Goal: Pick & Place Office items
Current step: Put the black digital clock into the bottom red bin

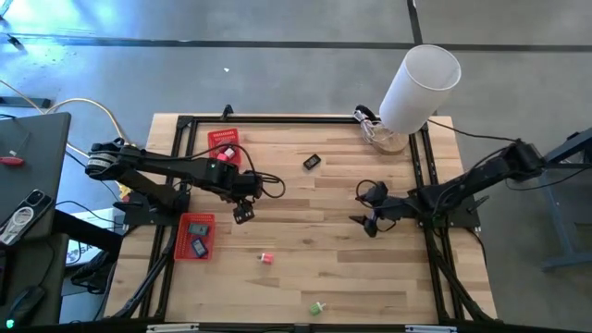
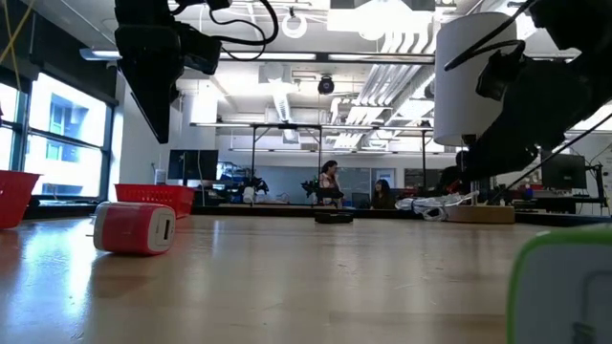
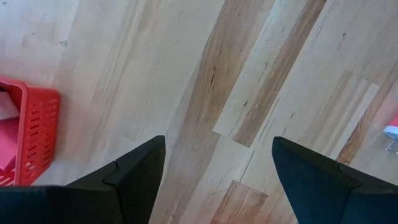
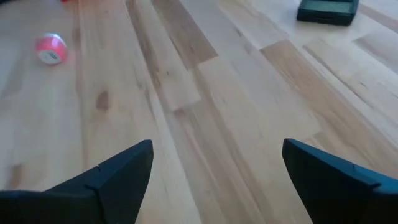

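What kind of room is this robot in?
Probably a big open lab or workshop. Bare pipes and ducts on the ceiling, a wooden butcher-block table on a concrete floor, and people seated at desks far behind suggest it.

black flat item (image 1: 312,162) lying on bare wood toward the table's far side, small red-pink block (image 1: 266,258) with a white end lying on its side near the front, green-and-white piece (image 1: 316,307) close to the front edge, all three well apart
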`<action>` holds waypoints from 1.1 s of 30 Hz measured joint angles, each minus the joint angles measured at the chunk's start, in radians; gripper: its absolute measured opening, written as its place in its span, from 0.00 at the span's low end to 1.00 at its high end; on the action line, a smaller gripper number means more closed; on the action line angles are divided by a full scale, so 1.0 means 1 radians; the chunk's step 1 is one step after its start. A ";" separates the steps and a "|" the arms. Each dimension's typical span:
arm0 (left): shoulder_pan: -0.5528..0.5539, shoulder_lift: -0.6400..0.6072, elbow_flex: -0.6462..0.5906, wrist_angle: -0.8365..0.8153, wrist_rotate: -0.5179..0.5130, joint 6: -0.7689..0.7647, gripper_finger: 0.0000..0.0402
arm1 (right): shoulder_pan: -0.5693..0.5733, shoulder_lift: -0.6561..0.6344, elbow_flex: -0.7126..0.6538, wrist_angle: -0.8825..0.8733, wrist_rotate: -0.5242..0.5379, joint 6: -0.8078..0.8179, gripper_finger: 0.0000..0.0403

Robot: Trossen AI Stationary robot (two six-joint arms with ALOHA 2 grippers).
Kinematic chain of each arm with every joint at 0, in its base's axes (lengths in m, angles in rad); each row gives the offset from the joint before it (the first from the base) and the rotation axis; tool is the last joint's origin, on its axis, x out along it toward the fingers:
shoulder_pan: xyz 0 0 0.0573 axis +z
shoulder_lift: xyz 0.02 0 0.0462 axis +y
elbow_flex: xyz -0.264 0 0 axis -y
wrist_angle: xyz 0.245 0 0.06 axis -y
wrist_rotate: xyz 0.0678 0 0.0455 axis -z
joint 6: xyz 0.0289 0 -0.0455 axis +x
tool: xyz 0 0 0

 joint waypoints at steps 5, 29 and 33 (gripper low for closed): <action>0.000 0.000 0.000 0.000 0.000 0.000 0.72 | 0.003 -0.033 0.026 -0.047 -0.028 -0.035 0.84; 0.000 0.000 0.000 0.000 0.002 0.000 0.72 | 0.002 -0.033 0.204 -0.403 -0.223 -0.022 0.66; 0.000 0.000 0.000 0.000 0.003 0.000 0.72 | 0.002 -0.033 0.204 -0.376 -0.222 -0.022 0.66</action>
